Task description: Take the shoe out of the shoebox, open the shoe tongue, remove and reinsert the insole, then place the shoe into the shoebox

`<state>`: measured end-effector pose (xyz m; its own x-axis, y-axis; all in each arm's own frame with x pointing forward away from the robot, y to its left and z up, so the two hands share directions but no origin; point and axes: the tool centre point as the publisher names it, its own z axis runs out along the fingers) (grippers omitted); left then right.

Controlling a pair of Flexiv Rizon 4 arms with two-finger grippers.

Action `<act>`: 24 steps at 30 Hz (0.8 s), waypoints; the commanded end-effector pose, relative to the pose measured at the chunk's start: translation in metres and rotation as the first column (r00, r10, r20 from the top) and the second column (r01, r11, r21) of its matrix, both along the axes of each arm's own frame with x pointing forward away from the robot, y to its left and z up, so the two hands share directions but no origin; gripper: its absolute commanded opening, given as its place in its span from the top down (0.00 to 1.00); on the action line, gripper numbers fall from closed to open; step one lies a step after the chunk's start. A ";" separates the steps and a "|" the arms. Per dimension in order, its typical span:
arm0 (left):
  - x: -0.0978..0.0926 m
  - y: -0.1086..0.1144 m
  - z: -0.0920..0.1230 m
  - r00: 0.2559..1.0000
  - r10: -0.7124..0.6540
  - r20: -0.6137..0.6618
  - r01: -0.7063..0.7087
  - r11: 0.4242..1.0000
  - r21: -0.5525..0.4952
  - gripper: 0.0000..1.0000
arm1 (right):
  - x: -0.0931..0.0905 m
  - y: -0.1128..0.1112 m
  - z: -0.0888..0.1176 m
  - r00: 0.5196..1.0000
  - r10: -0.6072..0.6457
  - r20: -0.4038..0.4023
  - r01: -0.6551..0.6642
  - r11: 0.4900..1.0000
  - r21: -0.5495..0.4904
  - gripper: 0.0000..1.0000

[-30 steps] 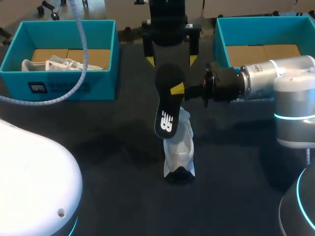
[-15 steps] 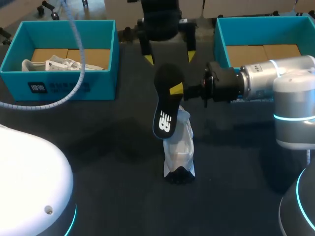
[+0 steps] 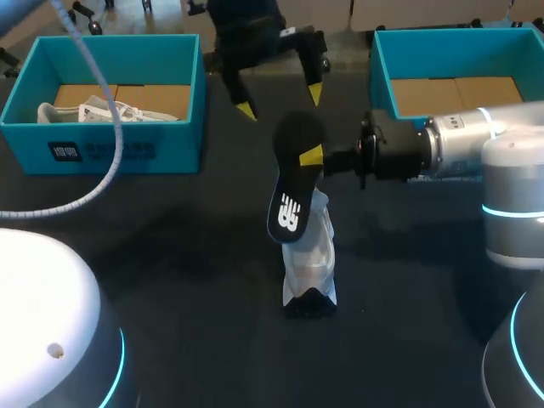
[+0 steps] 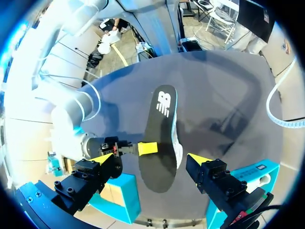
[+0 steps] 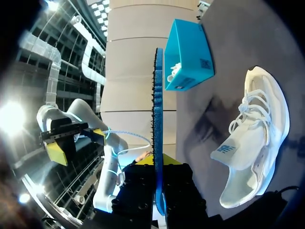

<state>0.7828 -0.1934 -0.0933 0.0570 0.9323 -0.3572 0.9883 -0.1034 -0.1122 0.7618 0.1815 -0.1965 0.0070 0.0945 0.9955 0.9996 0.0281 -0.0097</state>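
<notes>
currently right gripper point(image 3: 311, 156) is clamped on the black insole point(image 3: 289, 195), held flat above the white shoe point(image 3: 310, 263) on the table point(image 3: 170, 255), masking its far end. left gripper point(image 3: 280, 102) hangs beyond, fingers spread wide, holding nothing. left shoebox point(image 3: 110, 144) contains another shoe point(image 3: 102, 111); right shoebox point(image 3: 382, 68) is partly covered by the right arm.

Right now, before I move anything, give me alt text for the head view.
The right gripper is shut on a black insole, held over a white shoe on the dark table. The left gripper hangs open behind them. A teal shoebox at the left holds another white shoe; a second teal shoebox stands at the right.
</notes>
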 end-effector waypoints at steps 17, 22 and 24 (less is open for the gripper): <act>-0.011 0.015 -0.009 0.993 0.022 -0.112 -0.078 0.843 -0.533 0.00 | -0.021 -0.023 0.018 0.998 -0.064 0.000 0.064 0.997 -0.034 1.00; -0.014 0.012 -0.015 0.990 0.020 -0.140 -0.106 0.758 -0.643 0.00 | -0.024 -0.028 0.021 0.996 -0.085 -0.004 0.084 0.995 -0.051 1.00; -0.015 0.012 -0.018 0.989 0.021 -0.144 -0.114 0.729 -0.675 0.00 | -0.026 -0.031 0.022 0.996 -0.089 -0.008 0.089 0.995 -0.054 1.00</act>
<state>0.7724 -0.1842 -0.1031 -0.0245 0.6891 -0.7243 0.9769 -0.1372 -0.1636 0.7439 0.1557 -0.1798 0.0249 0.1353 0.9905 0.9985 -0.0516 -0.0181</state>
